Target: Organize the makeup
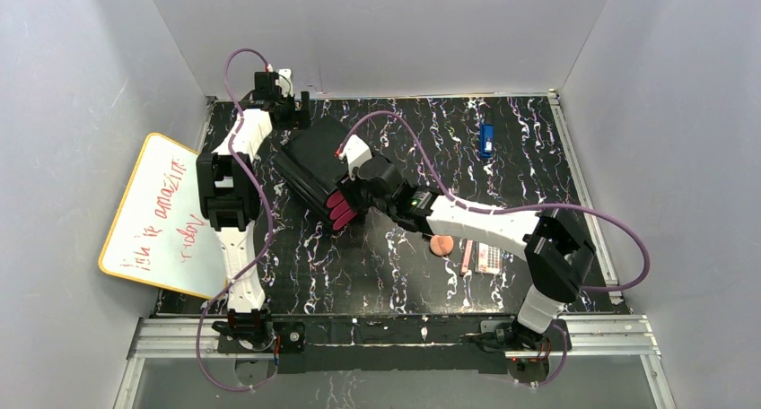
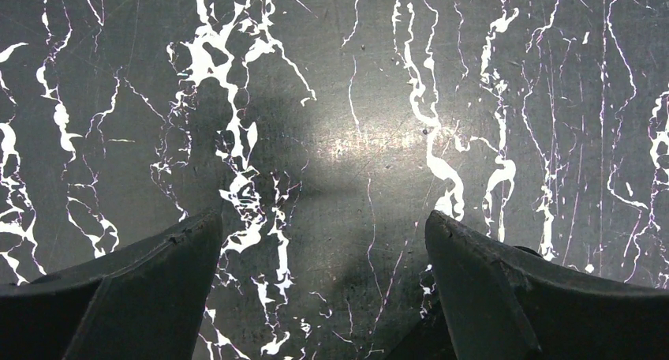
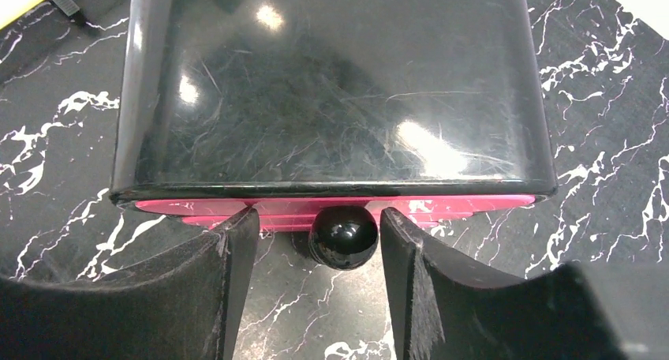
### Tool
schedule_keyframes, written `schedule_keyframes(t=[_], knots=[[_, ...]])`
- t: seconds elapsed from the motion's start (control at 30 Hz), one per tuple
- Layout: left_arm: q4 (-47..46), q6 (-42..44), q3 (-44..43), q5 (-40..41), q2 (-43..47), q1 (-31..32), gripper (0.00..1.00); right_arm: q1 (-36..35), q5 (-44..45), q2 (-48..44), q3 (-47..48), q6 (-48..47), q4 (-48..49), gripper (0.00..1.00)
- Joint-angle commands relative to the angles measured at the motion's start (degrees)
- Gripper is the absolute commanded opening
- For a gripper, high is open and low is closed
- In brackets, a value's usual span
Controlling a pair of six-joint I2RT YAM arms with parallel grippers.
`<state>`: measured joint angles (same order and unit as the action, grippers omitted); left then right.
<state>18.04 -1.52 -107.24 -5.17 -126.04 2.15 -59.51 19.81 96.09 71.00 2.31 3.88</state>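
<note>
The round peach disc (image 1: 441, 245) lies on the marbled table just under my right forearm. A pink stick (image 1: 466, 258) and the pale dotted palette (image 1: 489, 258) lie right of it. The dark-red stick and the small black compact are not in view. My right gripper (image 1: 354, 200) is at the front of the black box with pink drawers (image 1: 314, 167). In the right wrist view it (image 3: 318, 218) is open, its fingers on either side of a black round drawer knob (image 3: 342, 236), with a gap on the left side only. My left gripper (image 1: 296, 108) is open and empty over bare table (image 2: 323, 226).
A small blue rectangular object (image 1: 486, 140) lies at the back right. A whiteboard with a yellow rim (image 1: 161, 216) leans at the table's left edge. Grey walls close in the table on three sides.
</note>
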Motion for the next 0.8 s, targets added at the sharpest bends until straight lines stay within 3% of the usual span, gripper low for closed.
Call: schedule_keyframes(t=[0.0, 0.4, 0.77], knots=[[1.3, 0.6, -1.6, -0.9, 3.0, -0.2, 0.97, 1.1, -0.2, 0.0, 3.6, -0.6, 1.0, 0.64], [2.1, 0.9, -2.2, -1.6, 2.7, -0.2, 0.97, 3.1, -2.0, 0.2, 2.4, 0.6, -0.1, 0.51], [2.7, 1.3, -2.9, -1.7, 2.2, -0.2, 0.97, 4.2, -3.6, -0.5, 0.1, 1.7, -1.0, 0.29]])
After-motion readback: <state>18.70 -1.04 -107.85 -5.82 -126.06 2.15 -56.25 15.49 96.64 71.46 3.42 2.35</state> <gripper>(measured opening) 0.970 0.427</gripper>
